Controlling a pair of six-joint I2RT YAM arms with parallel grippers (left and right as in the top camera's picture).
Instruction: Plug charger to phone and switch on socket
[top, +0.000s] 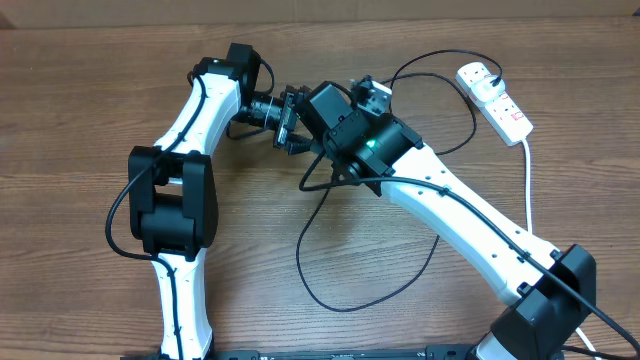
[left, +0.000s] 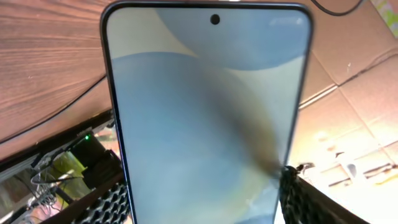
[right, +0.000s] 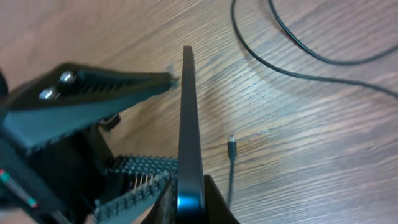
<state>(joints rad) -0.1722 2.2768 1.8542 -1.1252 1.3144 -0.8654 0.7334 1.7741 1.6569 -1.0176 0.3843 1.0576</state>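
The phone (left: 205, 124) has a light blue screen and is held up off the table between both grippers. In the right wrist view it shows edge-on (right: 188, 118). My left gripper (top: 288, 122) (left: 200, 193) is open across the phone's width. My right gripper (top: 320, 115) (right: 186, 190) is shut on its thin edge. The charger's black cable (top: 299, 255) loops over the table, and its small plug tip (right: 231, 144) lies loose on the wood beside the phone. The white socket (top: 497, 100) lies at the far right, and the cable runs up to its far end.
The socket's thick white cord (top: 528, 190) runs down the right side toward my right arm's base. More black cable (right: 292, 71) curves across the wood beyond the phone. Both arms crowd the table's upper middle.
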